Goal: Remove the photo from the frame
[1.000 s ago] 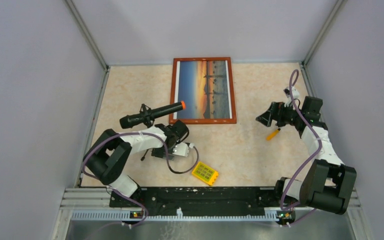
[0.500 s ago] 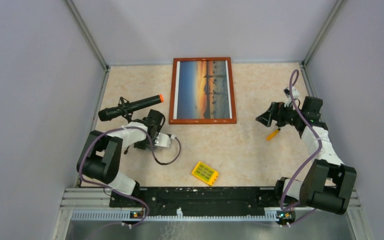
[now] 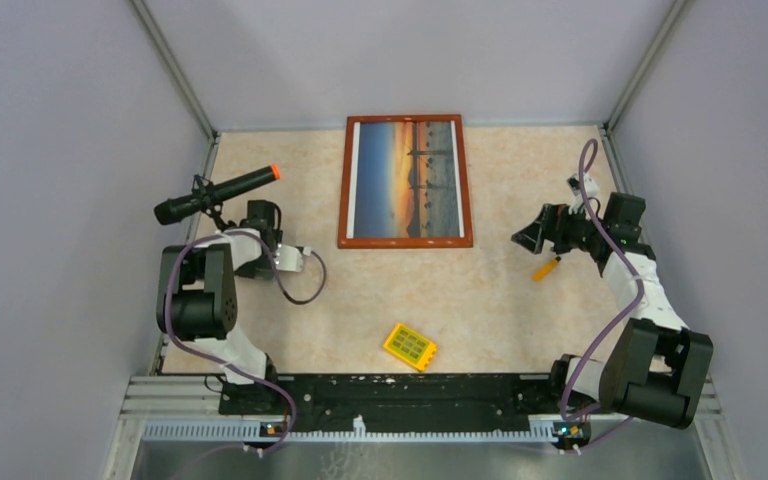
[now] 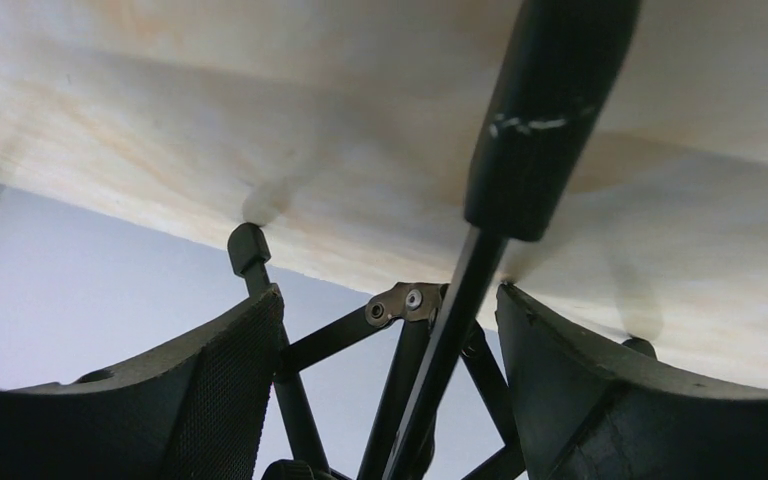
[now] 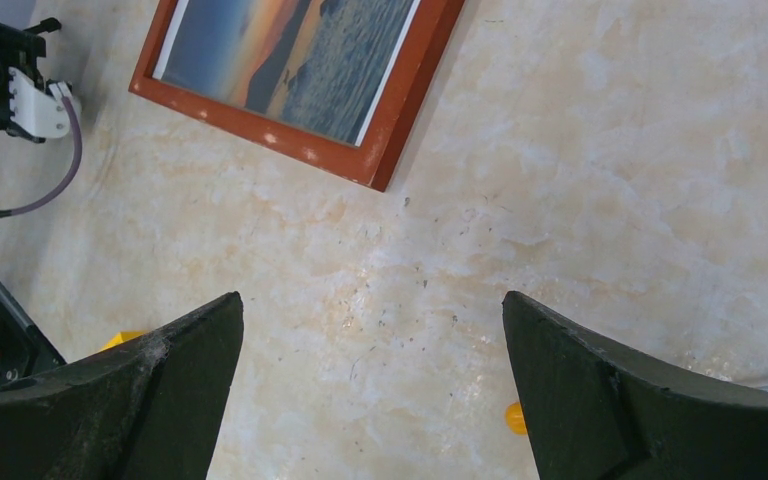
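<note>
Photo [image 3: 406, 178] sits in the frame [image 3: 405, 241], flat at the table's [image 3: 480, 300] far middle. My left gripper [image 4: 385, 300], spread wide, is moving a black telescope on a tripod; my right gripper [image 5: 372, 300] hangs open, empty.

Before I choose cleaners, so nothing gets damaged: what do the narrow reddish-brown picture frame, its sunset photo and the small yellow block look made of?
The reddish-brown picture frame looks like stained wood, fairly matte: pale scuffs dot its edge. The sunset photo looks like printed paper with white margins; glazing can't be told. The small yellow block is probably moulded plastic, with gridded recesses.
</note>
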`<state>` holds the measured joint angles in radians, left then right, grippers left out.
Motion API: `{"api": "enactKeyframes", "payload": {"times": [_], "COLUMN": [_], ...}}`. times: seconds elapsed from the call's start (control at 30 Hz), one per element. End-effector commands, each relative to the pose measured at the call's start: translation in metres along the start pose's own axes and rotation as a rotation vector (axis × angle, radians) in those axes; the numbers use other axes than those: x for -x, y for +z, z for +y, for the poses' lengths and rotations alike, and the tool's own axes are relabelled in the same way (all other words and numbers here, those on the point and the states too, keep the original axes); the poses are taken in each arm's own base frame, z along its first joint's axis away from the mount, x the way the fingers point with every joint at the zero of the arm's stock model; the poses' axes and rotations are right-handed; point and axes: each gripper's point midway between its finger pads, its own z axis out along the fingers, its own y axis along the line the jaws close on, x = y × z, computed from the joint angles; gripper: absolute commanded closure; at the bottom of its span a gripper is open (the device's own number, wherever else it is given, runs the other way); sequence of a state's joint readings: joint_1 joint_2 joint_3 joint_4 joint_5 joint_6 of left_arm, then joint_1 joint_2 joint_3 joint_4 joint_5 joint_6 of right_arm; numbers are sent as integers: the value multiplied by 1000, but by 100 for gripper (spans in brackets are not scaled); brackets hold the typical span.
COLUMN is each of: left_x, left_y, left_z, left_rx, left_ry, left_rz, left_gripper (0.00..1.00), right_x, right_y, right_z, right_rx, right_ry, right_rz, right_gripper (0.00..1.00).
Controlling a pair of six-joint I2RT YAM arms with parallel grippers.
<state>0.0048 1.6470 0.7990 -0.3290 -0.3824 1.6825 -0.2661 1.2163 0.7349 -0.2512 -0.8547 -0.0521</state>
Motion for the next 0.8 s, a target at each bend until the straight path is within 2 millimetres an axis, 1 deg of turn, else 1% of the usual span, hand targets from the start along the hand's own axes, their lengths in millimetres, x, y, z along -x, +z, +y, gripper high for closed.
{"api": "enactKeyframes", "payload": {"times": [0.0,0.07,0.2,0.27,0.33,0.43,0.53,0.6,0.77], "left_x": [-20,-31,-46,-50,-51,-48,-44,-38,-14], "left_y": [24,31,47,52,53,50,44,35,12], "left_z": [26,31,40,44,48,49,43,41,19], "left_rx": [41,50,49,52,53,54,30,31,-15], "left_ry": [-24,-31,-46,-53,-62,-62,-63,-65,-51], "left_rz": [-30,-17,3,11,6,-8,-26,-57,-113], "left_gripper": [18,18,19,19,19,18,15,12,8], "right_x": [8,7,7,7,6,6,6,6,7], "right_y": [-1,-1,0,1,2,2,2,2,1], "right_z": [-4,-5,-7,-7,-8,-8,-9,-8,-7], "right_rx": [0,-2,-5,-4,-4,-6,-7,-2,-4], "right_ry": [-34,-33,-29,-28,-26,-28,-29,-30,-31], "right_rz": [-20,-19,-16,-13,-10,-11,-11,-10,-15], "right_gripper": [1,1,1,1,1,1,1,1,1]}}
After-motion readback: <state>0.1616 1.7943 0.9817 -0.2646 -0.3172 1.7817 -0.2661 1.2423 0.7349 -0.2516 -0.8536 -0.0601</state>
